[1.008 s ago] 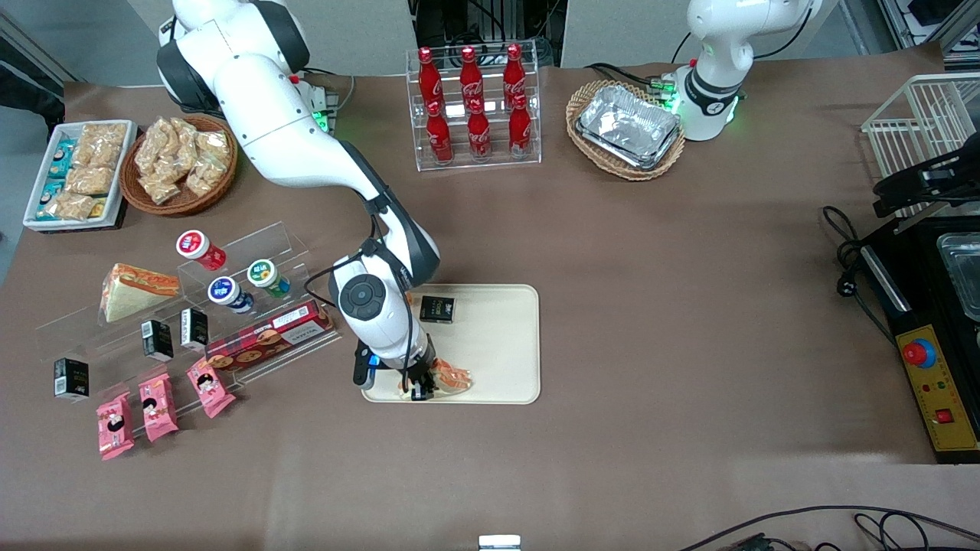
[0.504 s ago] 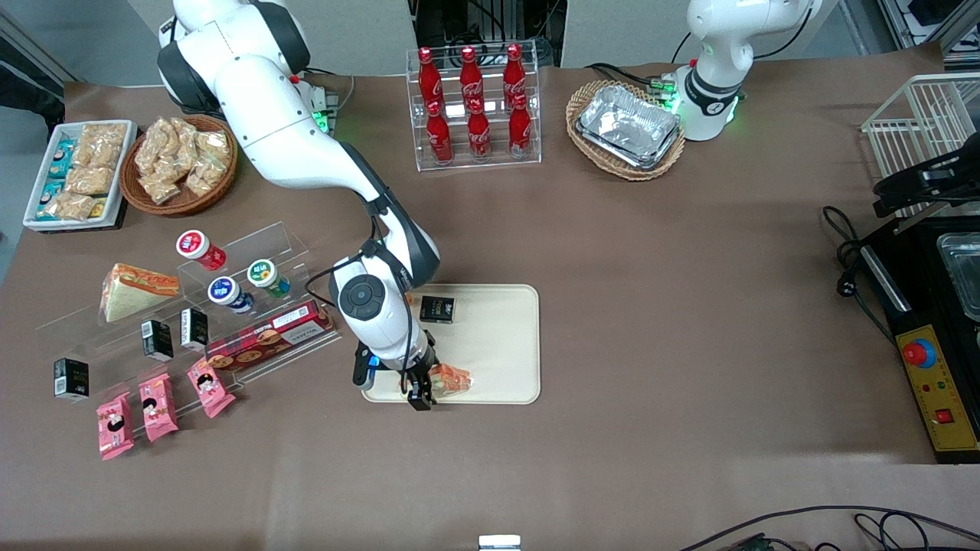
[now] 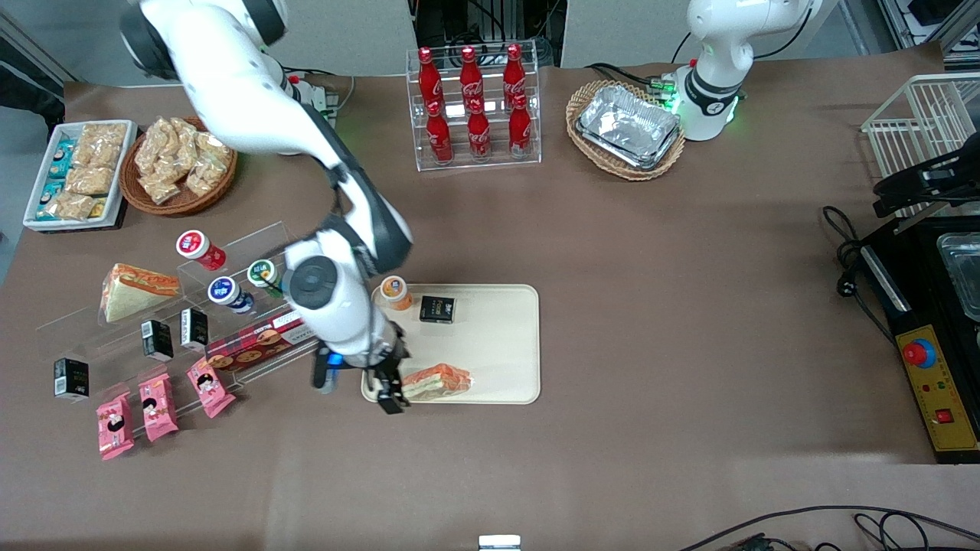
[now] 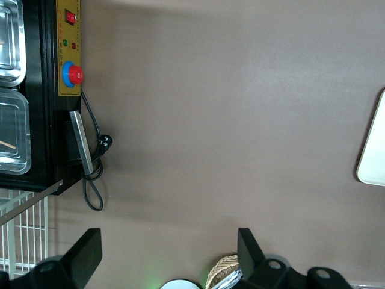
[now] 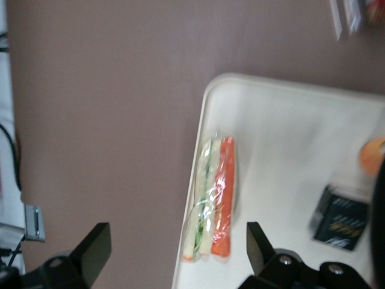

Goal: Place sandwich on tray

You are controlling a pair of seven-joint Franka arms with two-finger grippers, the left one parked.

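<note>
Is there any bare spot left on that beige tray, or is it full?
The tray has bare room between the black box and the sandwich, and along its edge toward the parked arm. The orange-lidded cup crowds one corner. The open gripper hangs at the corner beside the sandwich.

My gripper (image 3: 390, 399) covers the tray (image 3: 498, 344) corner beside the sandwich (image 3: 438, 380), which is whole in my wrist view, where the orange cup (image 5: 374, 155) by the black box (image 5: 340, 217) is blurred.
</note>
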